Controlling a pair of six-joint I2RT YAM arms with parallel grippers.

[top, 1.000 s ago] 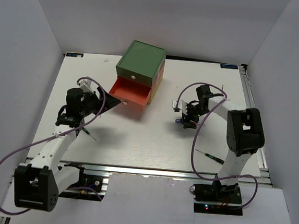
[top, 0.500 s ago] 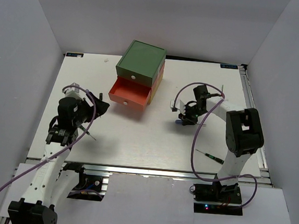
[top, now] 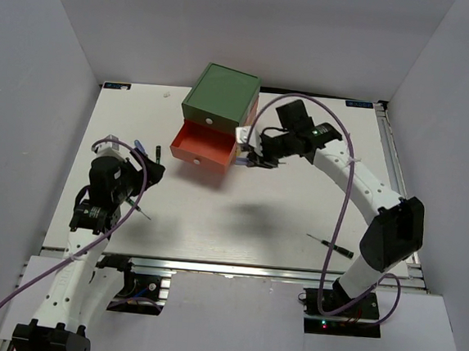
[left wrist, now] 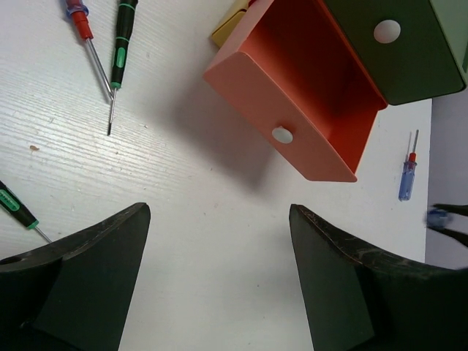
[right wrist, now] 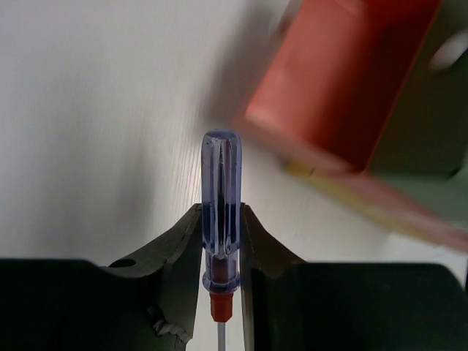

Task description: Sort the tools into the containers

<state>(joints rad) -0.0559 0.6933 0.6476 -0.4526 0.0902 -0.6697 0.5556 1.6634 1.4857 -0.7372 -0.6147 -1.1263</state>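
The right gripper [right wrist: 221, 223] pinches the slim clear-blue plastic screwdriver with a red collar [right wrist: 220, 183] handle-forward, just right of the open orange drawer [top: 206, 148], likely to drop it inside. The left gripper [left wrist: 218, 216] hangs spread and empty at the near left.

White wood-grain table [top: 213, 233] — grey walls [top: 66, 29] around, aluminium rail [top: 234, 268] at near edge

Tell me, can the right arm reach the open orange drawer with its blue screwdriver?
Probably yes. The right gripper, shut on the blue screwdriver, hangs just beside the orange drawer, which is pulled out with nothing over its open top.
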